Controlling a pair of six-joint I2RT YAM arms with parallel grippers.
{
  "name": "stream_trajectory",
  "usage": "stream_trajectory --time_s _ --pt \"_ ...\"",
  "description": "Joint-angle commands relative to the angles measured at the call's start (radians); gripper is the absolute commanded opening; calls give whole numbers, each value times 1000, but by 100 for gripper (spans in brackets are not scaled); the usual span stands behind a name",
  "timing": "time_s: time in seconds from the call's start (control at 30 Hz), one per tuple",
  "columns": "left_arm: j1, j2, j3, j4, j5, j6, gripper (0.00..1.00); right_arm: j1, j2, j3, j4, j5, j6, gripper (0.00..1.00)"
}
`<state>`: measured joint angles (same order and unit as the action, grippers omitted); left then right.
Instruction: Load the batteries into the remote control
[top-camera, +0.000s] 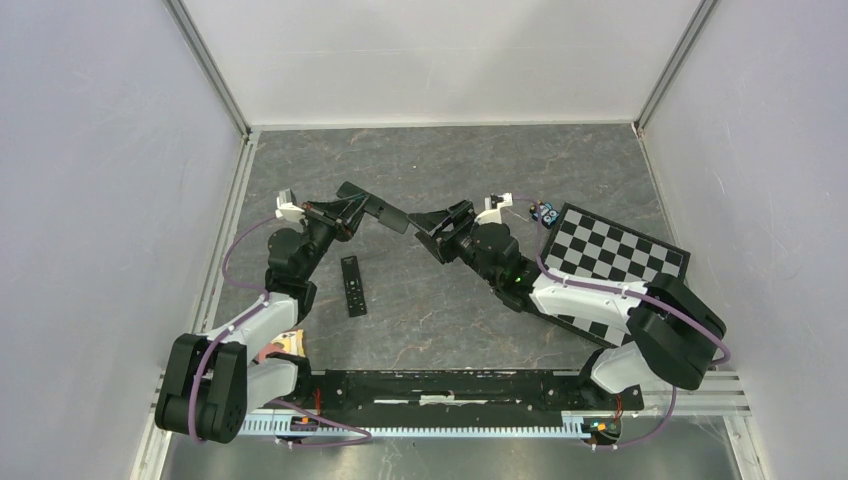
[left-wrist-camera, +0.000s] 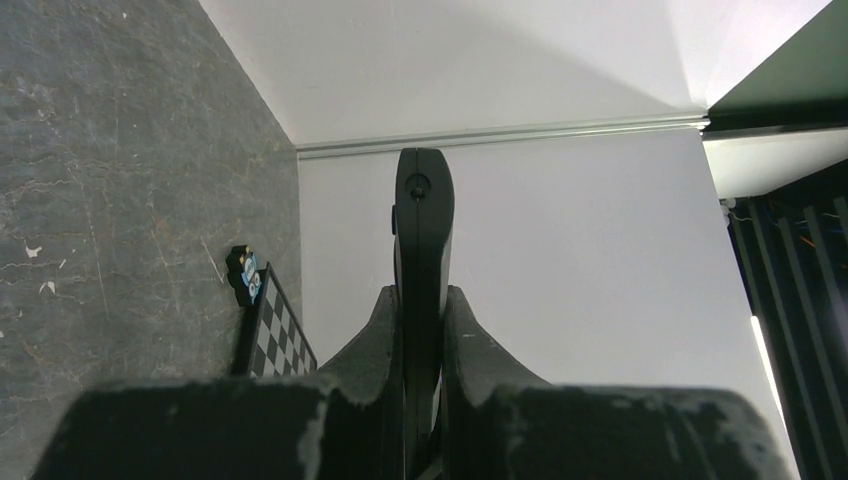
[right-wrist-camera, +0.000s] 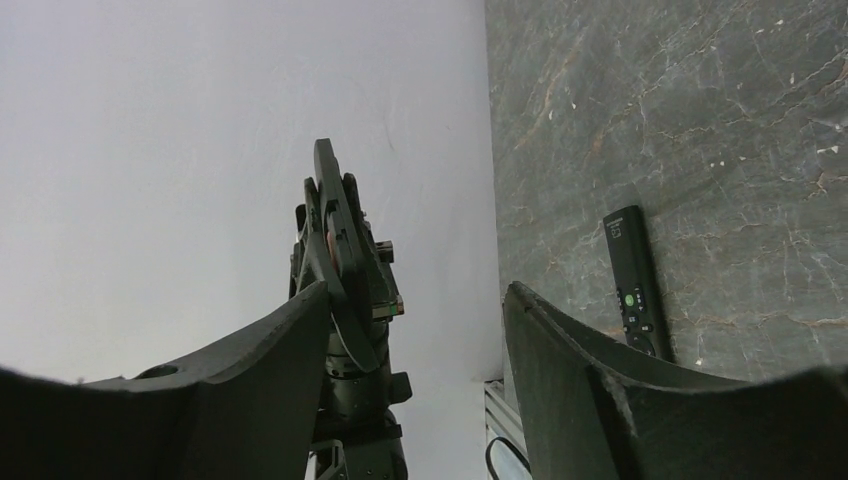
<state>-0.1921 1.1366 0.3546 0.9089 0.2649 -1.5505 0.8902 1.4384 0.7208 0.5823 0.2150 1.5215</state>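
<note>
Clear of the walls (top-camera: 430, 60), our left gripper (top-camera: 337, 214) pinches a slim black remote (top-camera: 378, 208) edge-on, our right gripper (top-camera: 443, 226) spread near it.

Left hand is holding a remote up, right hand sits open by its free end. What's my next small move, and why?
Probably ease the right hand forward until it straddles the free end of the held remote. The left hand is clamped on that remote, the right hand is open and empty, and the batteries lie by the checkerboard, not yet loaded.
</note>
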Motion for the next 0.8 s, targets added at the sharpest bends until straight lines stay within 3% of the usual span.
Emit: stream_trajectory --time_s 0.0,0.4,0.77 --pt "-4 -22 45 -22 10 -29 2 2 -26 -3 45 20 -12 69" --pt "-4 -51 46 -214 -13 0 2 -2 -2 -6 31 -15 13 74" --pt "-4 -56 61 -271 0 -14 2 -10 57 1 131 -163 -123 82"
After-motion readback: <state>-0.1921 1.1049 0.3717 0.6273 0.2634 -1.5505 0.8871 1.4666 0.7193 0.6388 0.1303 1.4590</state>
